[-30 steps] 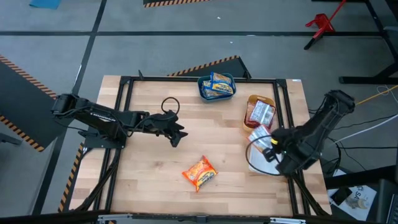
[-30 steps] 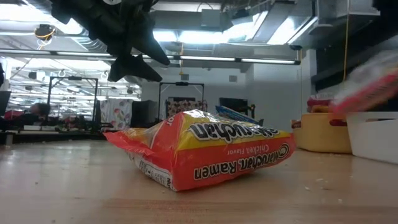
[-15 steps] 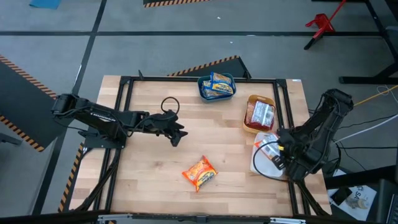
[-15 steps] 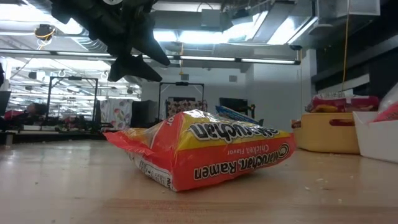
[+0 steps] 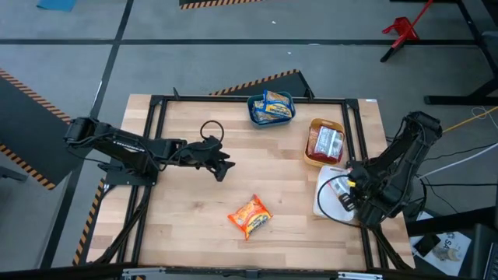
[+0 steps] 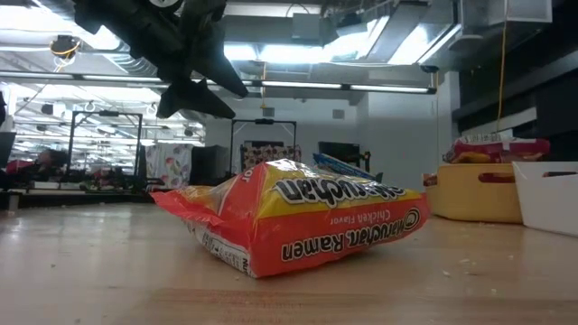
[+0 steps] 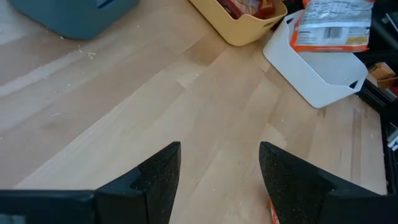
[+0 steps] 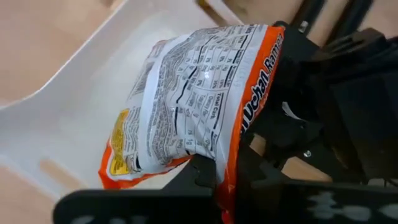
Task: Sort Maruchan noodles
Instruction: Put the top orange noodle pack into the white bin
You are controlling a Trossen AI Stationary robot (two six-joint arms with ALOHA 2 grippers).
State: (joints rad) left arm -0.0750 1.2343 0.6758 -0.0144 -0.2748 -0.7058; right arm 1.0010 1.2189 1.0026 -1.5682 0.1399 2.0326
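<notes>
Bright ceiling lights glare; soft shadows, sharp focus.

One ramen packet (image 5: 249,216) lies on the table (image 5: 187,210) near the front. Two bins stand far right; the nearest (image 5: 323,204) has a packet (image 8: 186,118) over it.

A lab or workshop: hazard tape (image 5: 31,89) stripes the grey floor at left, with metal racks (image 6: 104,149) under strip lights (image 6: 298,86) behind.

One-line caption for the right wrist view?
Right pincer shut on an orange ramen packet, holding it over the white bin.
</notes>
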